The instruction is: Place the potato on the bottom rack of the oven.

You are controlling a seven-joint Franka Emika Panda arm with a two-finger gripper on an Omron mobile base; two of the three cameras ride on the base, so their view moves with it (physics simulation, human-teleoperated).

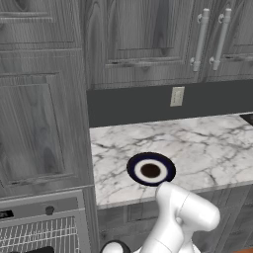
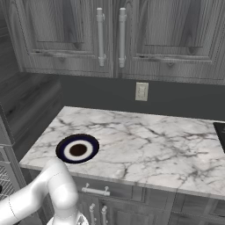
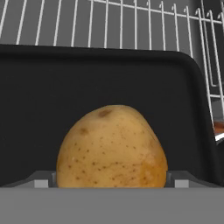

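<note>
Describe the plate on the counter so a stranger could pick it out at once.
Start at the white marble counter below the grey cabinets. Near its front left corner, by the oven side, sits a round plate. Its dark-blue rim, white ring and dark brown centre set it apart from the pale veined stone around it.

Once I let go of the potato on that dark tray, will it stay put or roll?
The potato looks rounded and egg-shaped, so it may rock or roll slightly. Its skin looks matte, probably not slippery. The black tray has a raised rim that should likely stop it.
</note>
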